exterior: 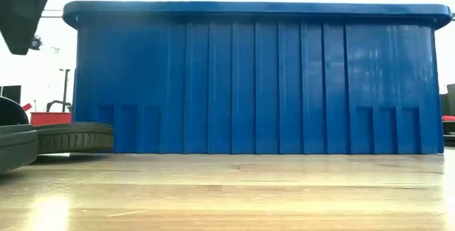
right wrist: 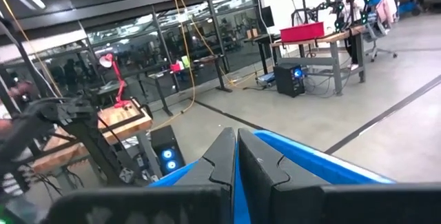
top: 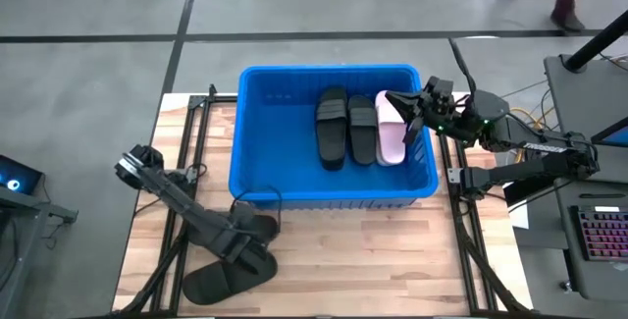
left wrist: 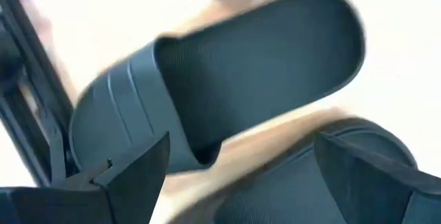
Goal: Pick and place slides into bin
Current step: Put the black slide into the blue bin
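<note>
In the bin (top: pixel 257 113): two black slides (top: pixel 332 126), one pink (top: pixel 391 132).
My left gripper (top: pixel 257 242): fingers apart over a black slide (top: pixel 228 278) (table).
My right gripper (top: pixel 410 113): fingers together, empty.

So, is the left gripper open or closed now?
Open. In the left wrist view, the left gripper has its two fingers standing wide apart over a black slide on the table.

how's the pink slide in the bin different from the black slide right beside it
Colour: the pink slide is pale, while the black slide next to it is matte dark.
Place: the pink slide lies nearest the bin's right wall, under the shut right gripper; the black slide sits further inward, between the pink one and another black slide.
Shared: both lie flat on the bin floor, lengthwise and parallel.
</note>
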